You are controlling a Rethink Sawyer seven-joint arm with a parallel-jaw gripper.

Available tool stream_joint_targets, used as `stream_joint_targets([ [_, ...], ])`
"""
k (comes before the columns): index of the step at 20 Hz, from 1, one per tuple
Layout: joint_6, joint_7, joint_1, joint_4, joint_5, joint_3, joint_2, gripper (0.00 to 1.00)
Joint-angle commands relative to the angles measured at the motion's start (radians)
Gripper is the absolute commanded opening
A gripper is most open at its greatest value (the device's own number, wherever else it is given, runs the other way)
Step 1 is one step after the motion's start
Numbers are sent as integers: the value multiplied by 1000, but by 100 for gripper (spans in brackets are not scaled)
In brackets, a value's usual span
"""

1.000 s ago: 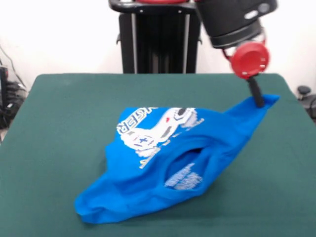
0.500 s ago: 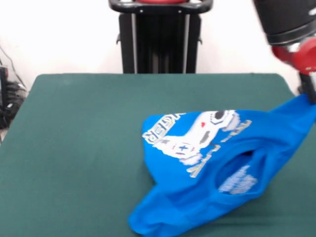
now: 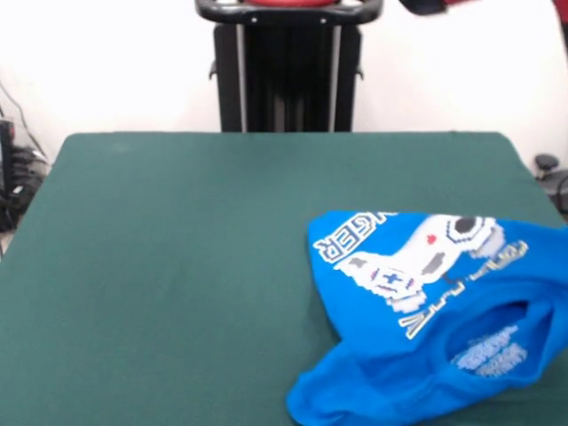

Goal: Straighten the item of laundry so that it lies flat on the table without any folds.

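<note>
The item of laundry [image 3: 399,355], a bright blue T-shirt, lies bunched on the right side of the dark green table [image 3: 177,266]. Its right part runs past the picture's right edge. The white pixel graphic and block lettering [image 3: 417,257] face up, and the neck opening [image 3: 497,342] gapes toward the front right. A thick fold forms the near left corner [image 3: 319,404]. Only a dark and red sliver of the arm [image 3: 426,5] shows at the top edge. The gripper itself is out of view.
A black pedestal [image 3: 288,71] stands behind the table's far edge. Cables [image 3: 13,177] hang off the left side, and a small dark object [image 3: 546,164] sits beyond the right corner.
The T-shirt has been dragged rightward across the table, from the middle to the right edge. The arm and gripper that held its corner have left the picture at the upper right.
</note>
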Motion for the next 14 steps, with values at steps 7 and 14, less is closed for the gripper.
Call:
stream_joint_targets([
  [7,260,307,162,-536,-15,-428,391,100],
  [14,328,255,146,-429,-15,-441,284,100],
])
